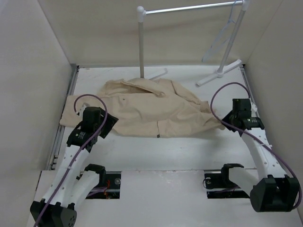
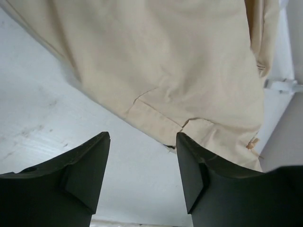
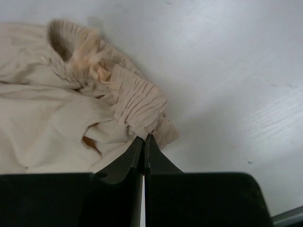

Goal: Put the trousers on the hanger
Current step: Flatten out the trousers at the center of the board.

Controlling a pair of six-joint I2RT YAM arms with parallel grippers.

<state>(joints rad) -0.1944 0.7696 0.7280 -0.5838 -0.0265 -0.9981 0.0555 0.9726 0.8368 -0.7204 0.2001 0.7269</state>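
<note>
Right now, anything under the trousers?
White table shows around the trousers, spread on it. Their far edge reaches the rack post and may cover part of its foot. The hanger hangs on the rack bar. Anything else beneath is hidden.

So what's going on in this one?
Two robot arms are working on tan trousers spread across the table. The right pincer is shut on the gathered waistband at the trousers' right end. The left pincer is open at the other end, holding nothing, with a cloth edge just beyond its tips. The hanger hangs on the rack at the back, untouched.
</note>
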